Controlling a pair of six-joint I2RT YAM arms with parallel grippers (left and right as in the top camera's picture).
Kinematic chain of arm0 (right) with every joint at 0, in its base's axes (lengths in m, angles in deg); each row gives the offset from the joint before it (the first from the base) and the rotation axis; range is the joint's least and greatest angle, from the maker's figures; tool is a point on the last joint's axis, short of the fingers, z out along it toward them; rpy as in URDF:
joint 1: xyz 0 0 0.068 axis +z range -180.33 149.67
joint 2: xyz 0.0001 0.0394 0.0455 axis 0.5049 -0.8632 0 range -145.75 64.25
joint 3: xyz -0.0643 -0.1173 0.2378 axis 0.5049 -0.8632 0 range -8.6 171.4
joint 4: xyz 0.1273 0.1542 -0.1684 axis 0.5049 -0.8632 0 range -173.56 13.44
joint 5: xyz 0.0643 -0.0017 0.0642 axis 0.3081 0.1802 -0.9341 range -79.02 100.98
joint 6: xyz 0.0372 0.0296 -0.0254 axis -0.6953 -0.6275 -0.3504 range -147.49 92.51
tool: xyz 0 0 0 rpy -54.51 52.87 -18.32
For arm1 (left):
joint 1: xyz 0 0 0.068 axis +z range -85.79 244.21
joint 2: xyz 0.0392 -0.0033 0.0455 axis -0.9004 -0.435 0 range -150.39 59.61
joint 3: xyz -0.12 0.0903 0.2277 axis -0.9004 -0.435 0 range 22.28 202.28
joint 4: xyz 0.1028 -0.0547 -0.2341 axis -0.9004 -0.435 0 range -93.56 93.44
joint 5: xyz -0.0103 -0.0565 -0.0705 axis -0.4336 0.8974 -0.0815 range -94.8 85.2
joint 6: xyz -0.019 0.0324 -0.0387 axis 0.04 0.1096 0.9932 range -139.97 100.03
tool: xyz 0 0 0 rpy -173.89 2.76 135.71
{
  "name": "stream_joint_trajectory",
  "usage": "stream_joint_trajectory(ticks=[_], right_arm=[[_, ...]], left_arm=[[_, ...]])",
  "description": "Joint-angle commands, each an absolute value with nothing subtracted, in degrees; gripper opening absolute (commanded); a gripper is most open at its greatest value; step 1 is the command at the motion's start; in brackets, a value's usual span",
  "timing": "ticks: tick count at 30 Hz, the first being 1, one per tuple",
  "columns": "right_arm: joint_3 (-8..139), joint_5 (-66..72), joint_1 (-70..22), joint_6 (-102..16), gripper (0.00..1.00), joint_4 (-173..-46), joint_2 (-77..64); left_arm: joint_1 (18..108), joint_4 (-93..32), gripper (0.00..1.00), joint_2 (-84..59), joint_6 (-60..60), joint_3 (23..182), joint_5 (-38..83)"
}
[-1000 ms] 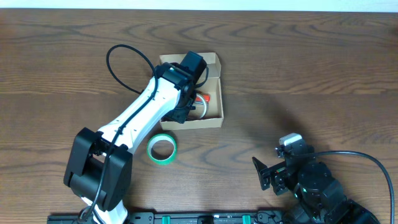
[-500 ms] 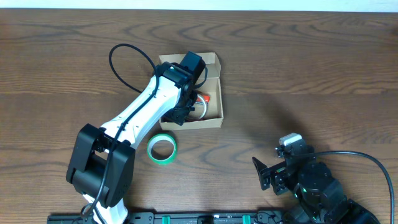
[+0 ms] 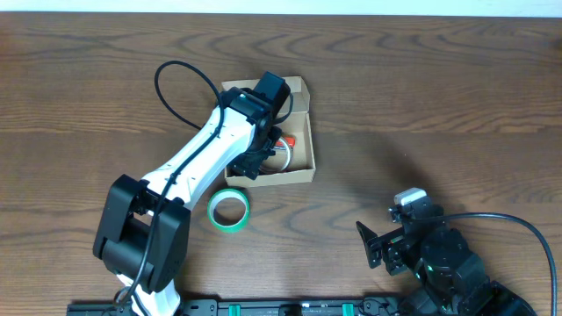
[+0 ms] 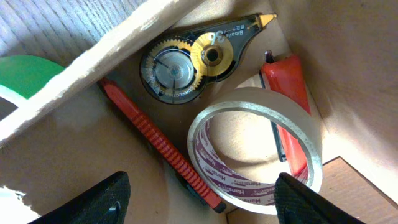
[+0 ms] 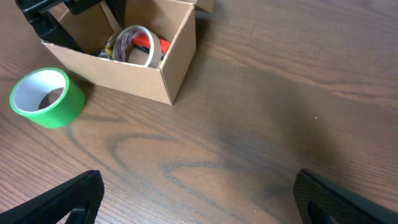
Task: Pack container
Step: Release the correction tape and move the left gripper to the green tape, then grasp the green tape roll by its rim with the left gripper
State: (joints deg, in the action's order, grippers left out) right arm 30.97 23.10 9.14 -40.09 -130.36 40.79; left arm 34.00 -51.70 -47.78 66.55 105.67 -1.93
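The tan cardboard container (image 3: 310, 132) stands open at the table's middle. My left gripper (image 3: 261, 145) reaches down into it, open and empty (image 4: 199, 202). Inside, the left wrist view shows a clear tape roll (image 4: 261, 193) with purple print, a red cutter (image 4: 158, 143), a correction-tape dispenser (image 4: 186, 62) and another red tool (image 4: 286, 81). The container's wall (image 4: 124, 37) crosses the upper left. A green tape roll (image 3: 228, 210) lies on the table just in front of the container (image 5: 130, 71). My right gripper (image 3: 373, 246) is open and empty over bare table (image 5: 199, 199).
The green tape roll (image 5: 46, 96) lies left of the container's near corner in the right wrist view. The left arm's black cable (image 3: 180, 79) loops to the left of the container. The right arm's base sits at the front right.
The left arm has shifted slightly and the container has been nudged a little to the left. The right arm has not moved.
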Motion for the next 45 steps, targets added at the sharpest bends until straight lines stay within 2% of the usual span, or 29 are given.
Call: stream_joint_trajectory(ticks=[1,7,12,15,21,28,42,45], right_arm=[[30.9,23.6,9.5,-40.7,0.99,-130.4,41.1],[30.9,23.6,9.5,-40.7,0.99,-130.4,41.1],[30.9,23.6,9.5,-40.7,0.99,-130.4,41.1],[30.9,23.6,9.5,-40.7,0.99,-130.4,41.1],[30.9,23.6,9.5,-40.7,0.99,-130.4,41.1],[30.9,23.6,9.5,-40.7,0.99,-130.4,41.1],[30.9,23.6,9.5,-40.7,0.99,-130.4,41.1],[30.9,23.6,9.5,-40.7,0.99,-130.4,41.1]], left_arm=[[35.4,-51.9,0.75,-43.3,65.7,107.3,-2.4],[37.6,-58.7,0.82,-32.3,65.3,107.2,-5.0],[37.7,-72.6,0.81,-22.5,70.1,104.7,-9.9],[37.7,-75.8,0.81,-17.0,73.0,99.7,-10.0],[37.6,-71.6,0.82,-9.1,79.9,84.8,-4.9],[37.6,-57.7,0.85,-8.9,82.4,71.7,1.3],[37.6,-47.5,0.85,-13.9,99.5,65.4,3.8],[37.6,-44.8,0.86,-15.9,99.4,65.4,3.5]])
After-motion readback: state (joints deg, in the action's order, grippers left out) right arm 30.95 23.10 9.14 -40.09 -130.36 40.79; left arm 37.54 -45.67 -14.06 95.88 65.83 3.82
